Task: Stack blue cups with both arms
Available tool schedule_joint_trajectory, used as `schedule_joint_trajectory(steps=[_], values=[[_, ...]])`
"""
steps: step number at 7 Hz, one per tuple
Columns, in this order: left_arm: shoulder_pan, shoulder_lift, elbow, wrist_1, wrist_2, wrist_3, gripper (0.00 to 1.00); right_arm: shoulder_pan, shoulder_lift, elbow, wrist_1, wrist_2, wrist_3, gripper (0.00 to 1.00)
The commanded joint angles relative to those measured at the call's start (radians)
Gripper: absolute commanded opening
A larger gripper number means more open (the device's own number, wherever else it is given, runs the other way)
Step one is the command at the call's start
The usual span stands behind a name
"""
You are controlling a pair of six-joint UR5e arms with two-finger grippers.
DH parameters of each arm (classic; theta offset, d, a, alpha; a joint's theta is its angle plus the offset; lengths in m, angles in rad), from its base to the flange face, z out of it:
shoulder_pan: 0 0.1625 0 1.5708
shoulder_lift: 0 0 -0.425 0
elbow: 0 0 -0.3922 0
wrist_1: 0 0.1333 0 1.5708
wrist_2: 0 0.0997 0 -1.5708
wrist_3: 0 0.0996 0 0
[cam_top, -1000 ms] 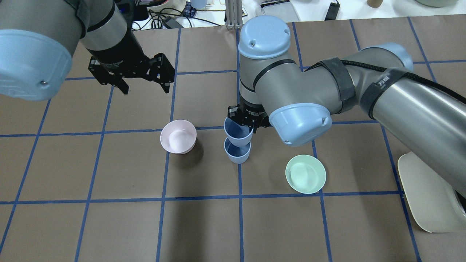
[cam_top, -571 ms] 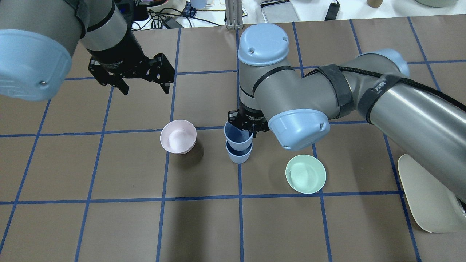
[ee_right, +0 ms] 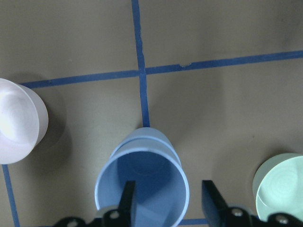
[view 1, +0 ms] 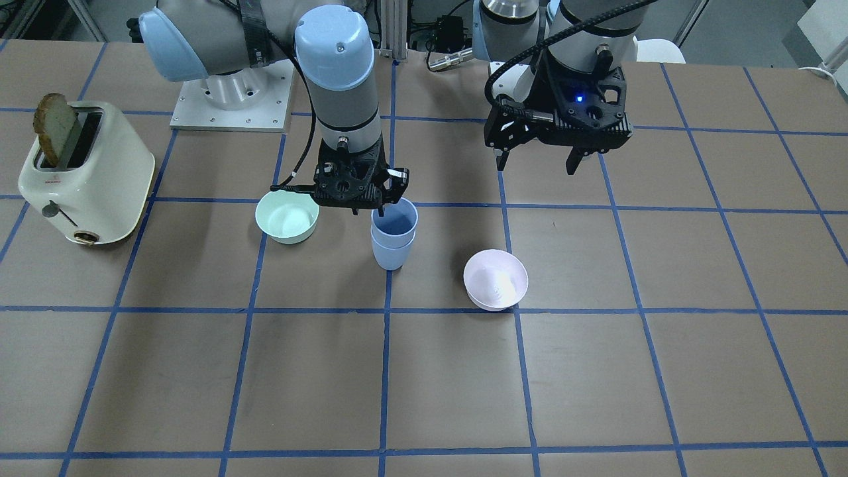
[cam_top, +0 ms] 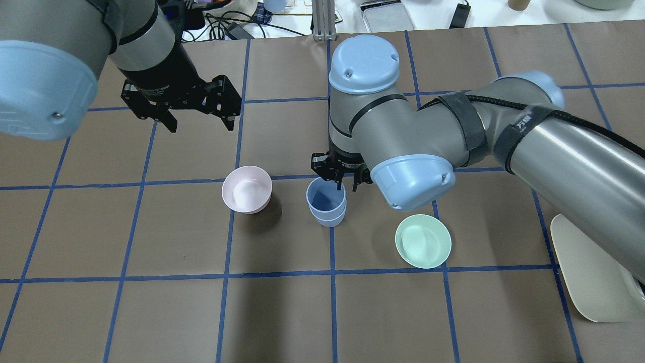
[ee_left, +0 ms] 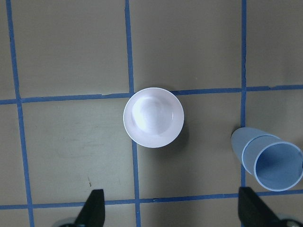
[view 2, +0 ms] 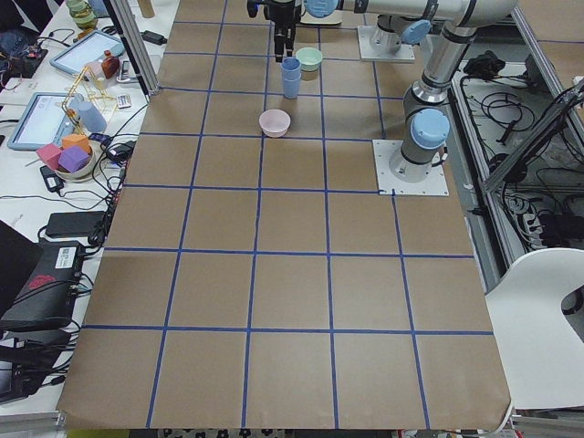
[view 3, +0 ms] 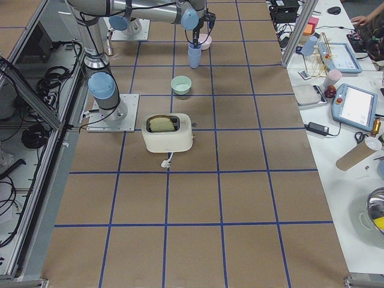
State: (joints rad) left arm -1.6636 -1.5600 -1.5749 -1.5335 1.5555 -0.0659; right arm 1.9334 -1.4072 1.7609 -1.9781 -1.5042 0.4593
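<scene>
The two blue cups stand nested at the table's middle: the upper cup (cam_top: 326,198) sits deep inside the lower cup (cam_top: 328,221). They also show in the front view (view 1: 395,225) and the left wrist view (ee_left: 277,165). My right gripper (cam_top: 346,184) is open just above the upper cup's far rim. In the right wrist view, one finger (ee_right: 127,201) is inside the rim and the other is outside, clear of the wall. My left gripper (cam_top: 200,125) is open and empty, hovering over the table at the back left, beyond the pink bowl.
A pale pink bowl (cam_top: 247,189) stands left of the cups. A mint-green bowl (cam_top: 423,241) stands to their right and nearer. A cream toaster (view 1: 86,172) with a slice of bread is at the robot's right end of the table.
The upper cup has gone down from above the lower cup into it. My right gripper's fingers have parted from its rim. The left arm has barely moved.
</scene>
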Motion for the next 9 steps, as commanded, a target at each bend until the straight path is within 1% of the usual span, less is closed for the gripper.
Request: schedule_joint_trajectory(steps=[1,3,4,5,6,7,8,9], values=[[0.005,0.001,0.000,-0.004,-0.002,0.000,1.00,-0.098,0.001,-0.033,-0.008,-0.013,-0.129,0.84],[0.007,0.001,0.000,-0.004,-0.002,0.000,1.00,-0.299,-0.012,-0.136,0.033,-0.014,-0.410,1.00],[0.007,0.001,0.000,-0.004,-0.002,0.000,1.00,-0.345,-0.019,-0.200,0.115,-0.010,-0.495,1.00],[0.007,0.001,0.000,-0.004,-0.002,0.000,1.00,-0.349,-0.036,-0.280,0.254,-0.014,-0.510,1.00],[0.007,0.001,0.000,-0.004,-0.002,0.000,1.00,-0.346,-0.045,-0.367,0.368,-0.014,-0.510,1.00],[0.007,0.001,0.000,-0.004,-0.002,0.000,1.00,-0.344,-0.053,-0.377,0.387,-0.018,-0.513,1.00],[0.007,0.001,0.000,-0.004,-0.002,0.000,1.00,-0.362,-0.061,-0.361,0.358,-0.018,-0.569,1.00],[0.007,0.001,0.000,-0.005,-0.002,0.000,1.00,-0.370,-0.062,-0.363,0.332,-0.066,-0.580,1.00]])
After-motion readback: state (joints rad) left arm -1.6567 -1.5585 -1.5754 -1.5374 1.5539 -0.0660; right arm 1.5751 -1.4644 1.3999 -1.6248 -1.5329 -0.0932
